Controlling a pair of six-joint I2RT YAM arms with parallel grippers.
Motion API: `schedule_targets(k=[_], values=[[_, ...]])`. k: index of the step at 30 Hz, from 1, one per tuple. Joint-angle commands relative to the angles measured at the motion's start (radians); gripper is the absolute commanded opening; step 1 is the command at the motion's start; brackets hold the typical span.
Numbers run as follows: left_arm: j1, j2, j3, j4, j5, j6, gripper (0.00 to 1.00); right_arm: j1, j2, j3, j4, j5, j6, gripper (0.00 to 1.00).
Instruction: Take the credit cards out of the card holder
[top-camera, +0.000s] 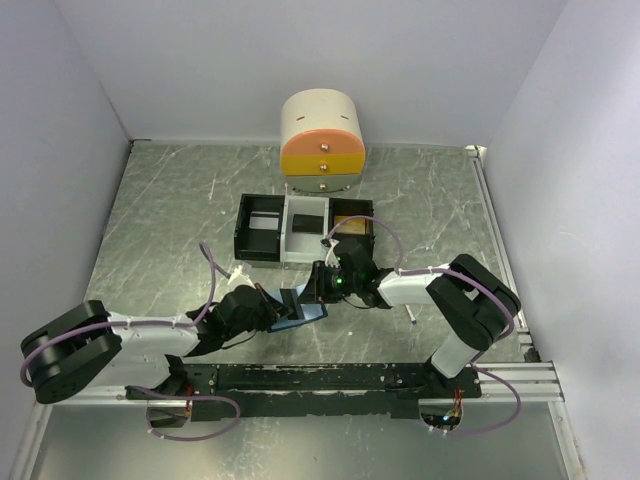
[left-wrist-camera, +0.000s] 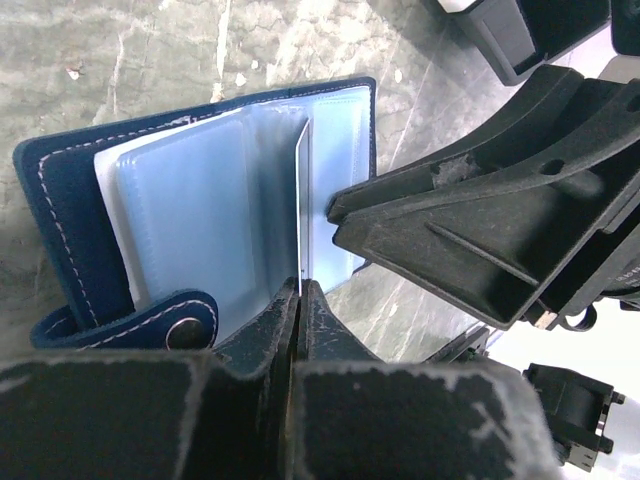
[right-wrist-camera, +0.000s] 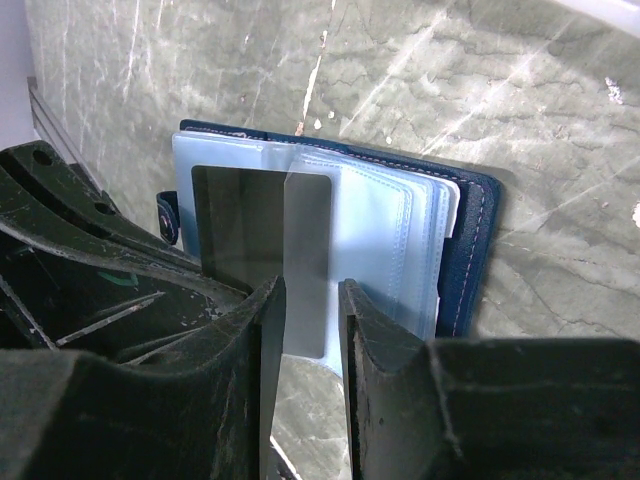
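Note:
The card holder (top-camera: 303, 311) lies open on the table between the two arms, dark blue outside and light blue with pocket slots inside (left-wrist-camera: 200, 200) (right-wrist-camera: 385, 230). A credit card (left-wrist-camera: 303, 200) stands on edge over its fold, and my left gripper (left-wrist-camera: 298, 287) is shut on the card's near edge. In the right wrist view the card (right-wrist-camera: 240, 225) shows as a dark grey face rising from the pockets. My right gripper (right-wrist-camera: 311, 295) hangs just over the holder's right part. Its jaws stand apart with nothing between them. One of its black fingers (left-wrist-camera: 450, 230) reaches in from the right.
A black-and-white three-compartment tray (top-camera: 262, 235) stands just behind the grippers. Behind it is a round cream, orange and yellow drawer unit (top-camera: 322, 140). White walls close in the marble table on three sides. The black rail (top-camera: 330, 378) runs along the near edge.

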Motion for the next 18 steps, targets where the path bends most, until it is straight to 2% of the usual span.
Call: schedule_targets(k=[1, 8, 12, 18], values=[[-0.007, -0.033, -0.007, -0.045, -0.034, 0.002, 0.07, 0.003, 0.004, -0.019, -0.085, 0.034, -0.012, 0.29], [-0.007, -0.044, 0.0, -0.05, -0.031, 0.028, 0.18, 0.005, -0.015, 0.009, -0.051, -0.081, -0.01, 0.3], [-0.006, -0.031, 0.01, -0.059, -0.026, 0.028, 0.18, 0.004, -0.035, 0.033, -0.057, -0.097, -0.021, 0.31], [-0.006, -0.011, 0.009, -0.031, -0.018, 0.026, 0.25, 0.01, 0.038, 0.058, -0.066, -0.113, -0.033, 0.31]])
